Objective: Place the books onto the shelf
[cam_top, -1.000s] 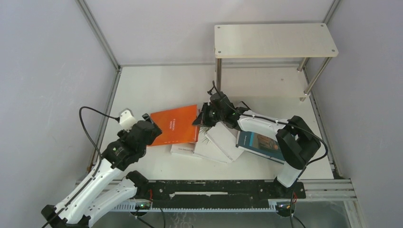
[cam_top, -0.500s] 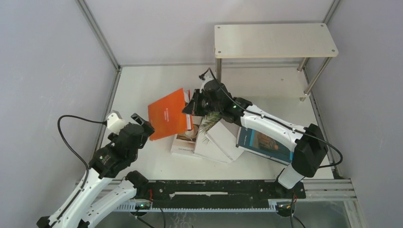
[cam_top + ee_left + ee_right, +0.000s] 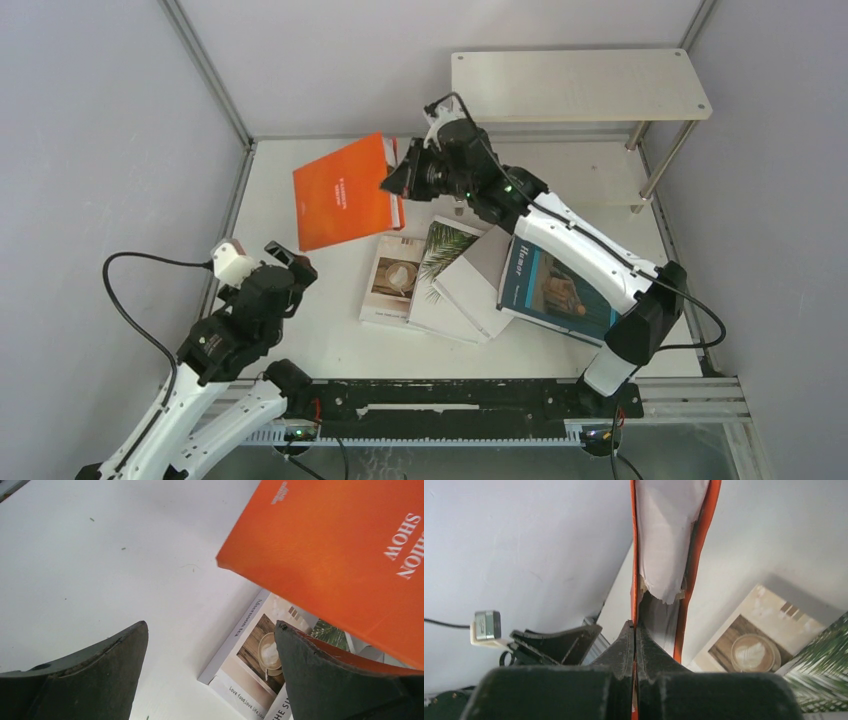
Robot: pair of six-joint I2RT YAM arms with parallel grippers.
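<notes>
Grip: the orange book (image 3: 345,190) is pinched by one cover in the closed right gripper (image 3: 398,180), raised beside the shelf (image 3: 580,85). Thick and stiff-covered, it is judged better held near the spine. The left gripper (image 3: 290,262) is open.

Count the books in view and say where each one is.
5. The orange book is held up by the right gripper; the coffee-cup book, palm-leaf book, plain grey-white book and teal book lie overlapping on the table. None seems hidden.
</notes>
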